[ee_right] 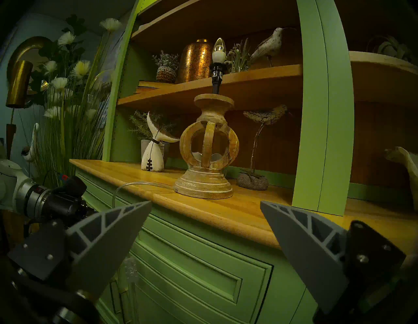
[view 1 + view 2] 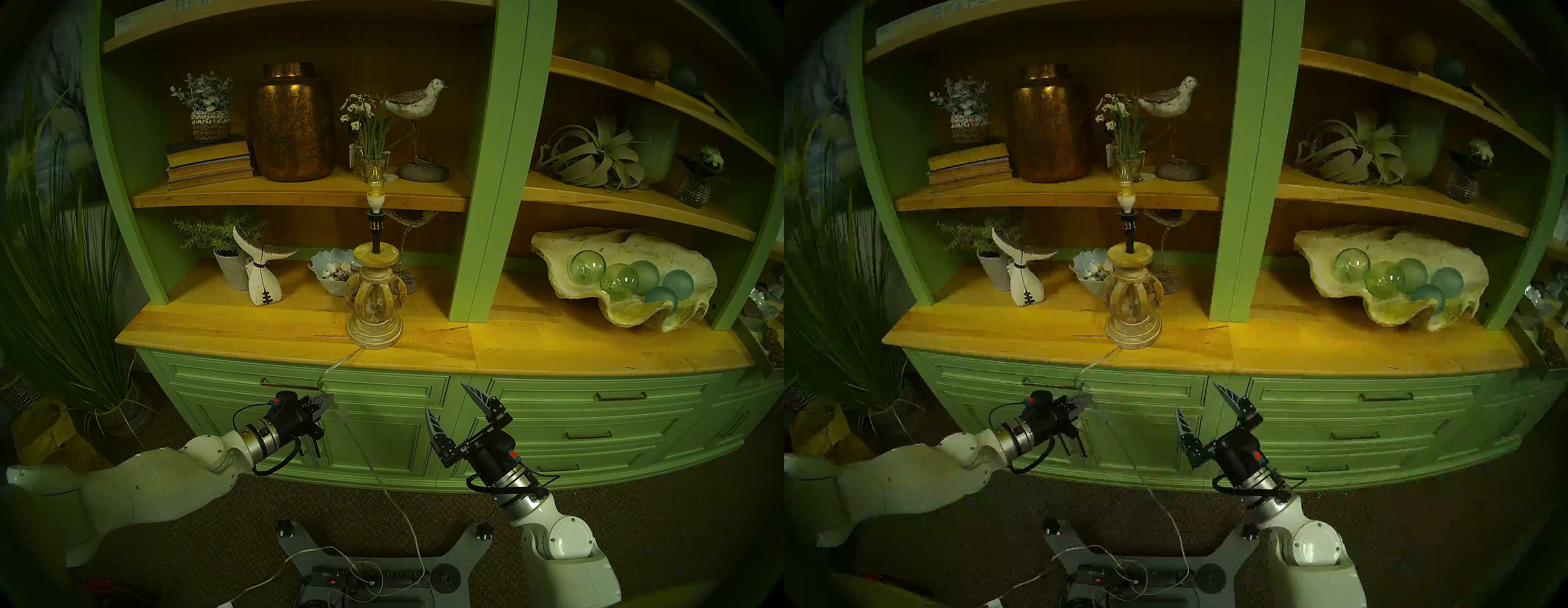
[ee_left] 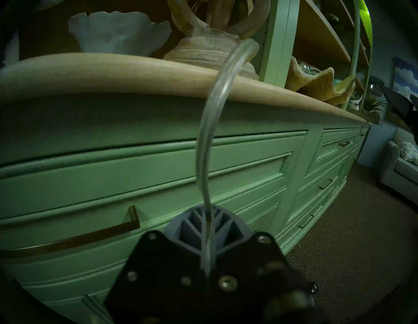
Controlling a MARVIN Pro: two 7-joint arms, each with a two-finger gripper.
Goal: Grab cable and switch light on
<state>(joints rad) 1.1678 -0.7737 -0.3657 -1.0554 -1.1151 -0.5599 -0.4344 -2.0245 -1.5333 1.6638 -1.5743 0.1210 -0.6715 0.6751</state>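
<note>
My left gripper (image 2: 324, 401) clamps the cable (image 2: 339, 368) hanging off the tabletop's (image 2: 254, 335) front edge below the light (image 2: 375, 187); right gripper (image 2: 456, 405) gapes, empty. Next, I judge: press the inline switch (image 2: 342, 414).

Greens, honey wood and pale cream in a dim room.
The tall panelled cabinet (image 2: 500, 161) is painted sage green, and its long wooden desk (image 2: 551, 344) top and shelves are warm honey yellow. The turned openwork wooden lamp base (image 2: 375, 297) is beige with whitish streaks, its stem black, and the small candle-shaped bulb (image 2: 375, 187) is clear glass on a white base. The thin lamp cable (image 3: 204, 144) is translucent and colourless. The round metal vase (image 2: 292, 123) is mottled copper with dark crackle. The glass balls (image 2: 623, 278) are pale green and blue-green in a cream shell. The left hand (image 2: 324, 401) and right hand (image 2: 452, 401) have grey ribbed fingers on black mounts; the arms are off-white.
</note>
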